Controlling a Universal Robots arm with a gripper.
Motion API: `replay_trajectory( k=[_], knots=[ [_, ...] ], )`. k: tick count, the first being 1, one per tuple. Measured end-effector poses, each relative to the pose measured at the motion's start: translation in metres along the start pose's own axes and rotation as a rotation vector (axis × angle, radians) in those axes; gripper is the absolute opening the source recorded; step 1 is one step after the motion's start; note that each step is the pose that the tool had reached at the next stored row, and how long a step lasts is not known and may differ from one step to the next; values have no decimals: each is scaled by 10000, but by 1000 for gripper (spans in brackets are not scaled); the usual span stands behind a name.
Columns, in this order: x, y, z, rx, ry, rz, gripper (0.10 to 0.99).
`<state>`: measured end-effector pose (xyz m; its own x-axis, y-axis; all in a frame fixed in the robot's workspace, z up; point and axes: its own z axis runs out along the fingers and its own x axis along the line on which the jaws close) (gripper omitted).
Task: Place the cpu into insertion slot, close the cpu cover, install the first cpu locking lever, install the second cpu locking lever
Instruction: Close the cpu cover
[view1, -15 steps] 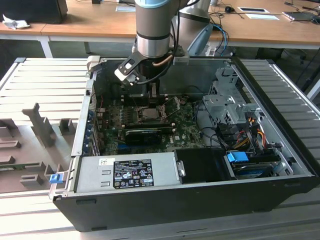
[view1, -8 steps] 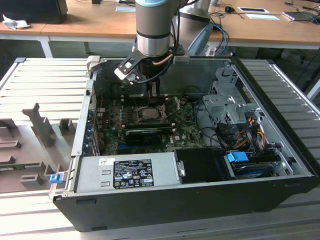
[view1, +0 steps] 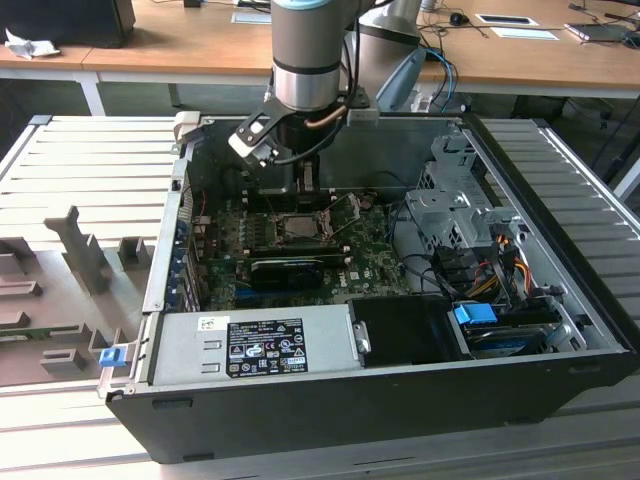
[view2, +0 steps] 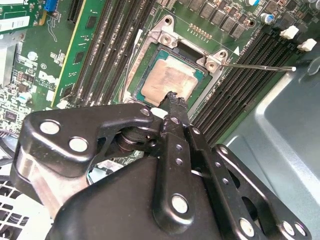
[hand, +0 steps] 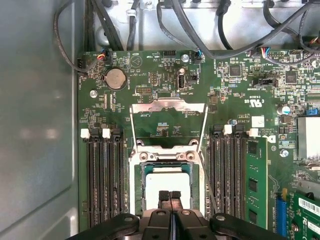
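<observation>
Inside the open computer case (view1: 350, 410), we see the gripper (view2: 173, 100), pinched closed and empty, over the cpu (view2: 167, 80) seated in its socket (view2: 162, 36); step 2 seems in hand, the raised cpu cover (hand: 167, 106) needing a push down.

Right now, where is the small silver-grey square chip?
In the second wrist view, the small silver-grey square chip lies in the socket on the green motherboard, between black memory slots, by the black fingers.
</observation>
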<state>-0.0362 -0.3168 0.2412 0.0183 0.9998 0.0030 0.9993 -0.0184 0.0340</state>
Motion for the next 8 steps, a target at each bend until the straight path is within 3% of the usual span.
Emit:
replay_trajectory(
  k=[8],
  knots=[
    [0,2,-44,-1,1,0,106]
  ],
)
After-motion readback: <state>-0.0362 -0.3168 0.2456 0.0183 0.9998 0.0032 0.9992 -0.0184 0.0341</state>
